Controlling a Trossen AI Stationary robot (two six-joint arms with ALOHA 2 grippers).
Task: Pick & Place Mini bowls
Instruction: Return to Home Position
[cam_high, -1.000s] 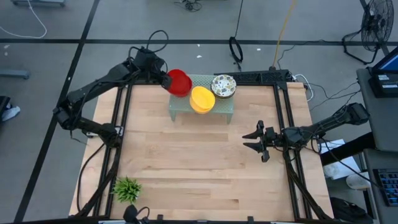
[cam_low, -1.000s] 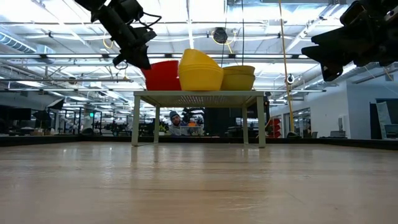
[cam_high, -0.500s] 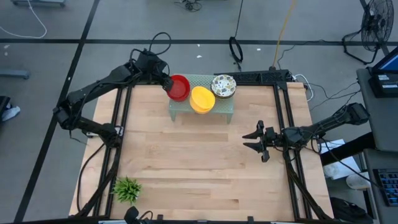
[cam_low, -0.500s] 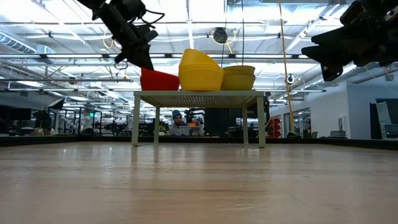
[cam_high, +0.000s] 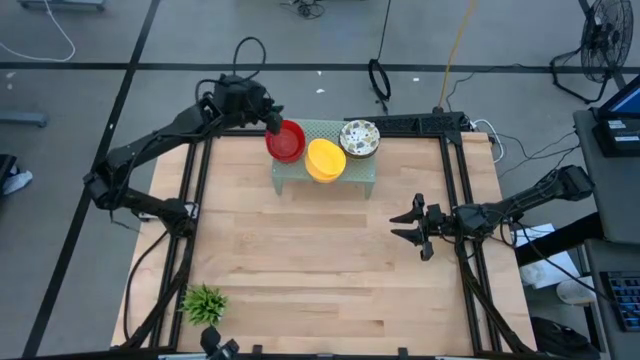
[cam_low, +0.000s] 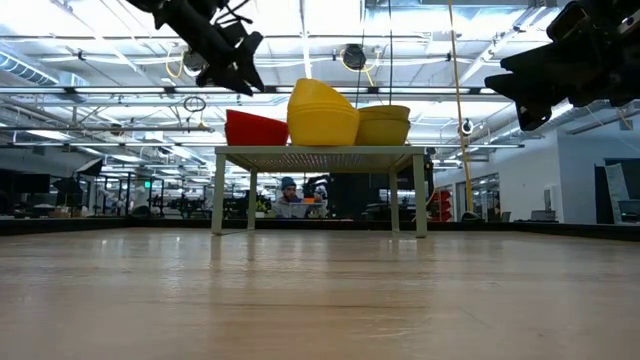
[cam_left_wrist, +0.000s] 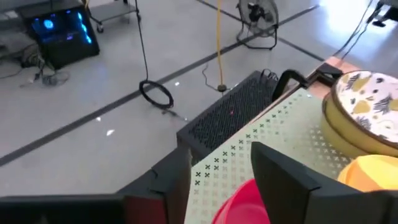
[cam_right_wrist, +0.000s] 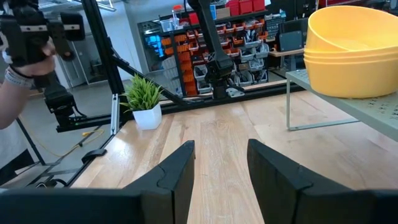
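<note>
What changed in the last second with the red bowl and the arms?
The left gripper set the round red bowl, held tilted a second ago, down level on the left end of the pale green mesh stand, let go and rose away, open. The stacked yellow bowls, the whitish patterned bowls and the open right gripper over the right side of the table stayed put.

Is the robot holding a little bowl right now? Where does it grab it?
Nothing is held. The left tool is open above the red bowl, not touching it. The right tool is open and empty too.
</note>
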